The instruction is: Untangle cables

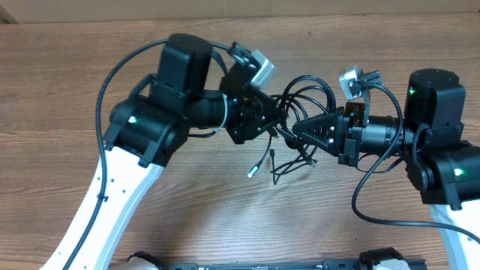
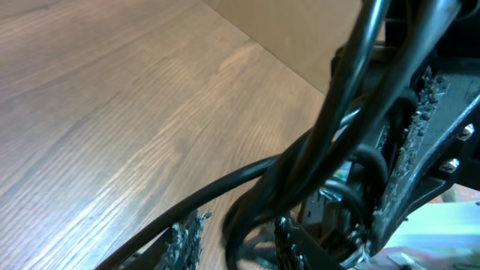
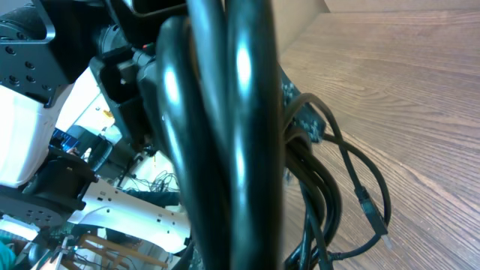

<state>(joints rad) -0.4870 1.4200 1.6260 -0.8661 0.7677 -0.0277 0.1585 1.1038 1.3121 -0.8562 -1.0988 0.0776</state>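
The right gripper [image 1: 298, 129] has its fingers drawn together to a point, and they appear clamped on a strand of the cables [image 1: 309, 88]. In its wrist view the bundle [image 3: 225, 150] runs lengthwise right across the lens. The left gripper [image 1: 271, 114] faces it from the left, tips almost meeting. The cords [image 2: 330, 142] pass through its jaws in its own wrist view, but I cannot tell whether those jaws are pinching or only loosely around them.

So the knot hangs exactly between the two grippers, well above the middle of the table [image 1: 75, 60], and neither arm is meaningfully nearer. From the jaws the loops arch toward the far side. On the near side, loose tails hang down above the wood, one ending in a pale plug tip [image 1: 253, 172] and another kinked just to its right.

The line between the two grips runs left to right, so the likely next move is a pull apart along that axis. The free tails lie across that line, so they should drag through the loops rather than tighten, though the knot itself is too dense to read.
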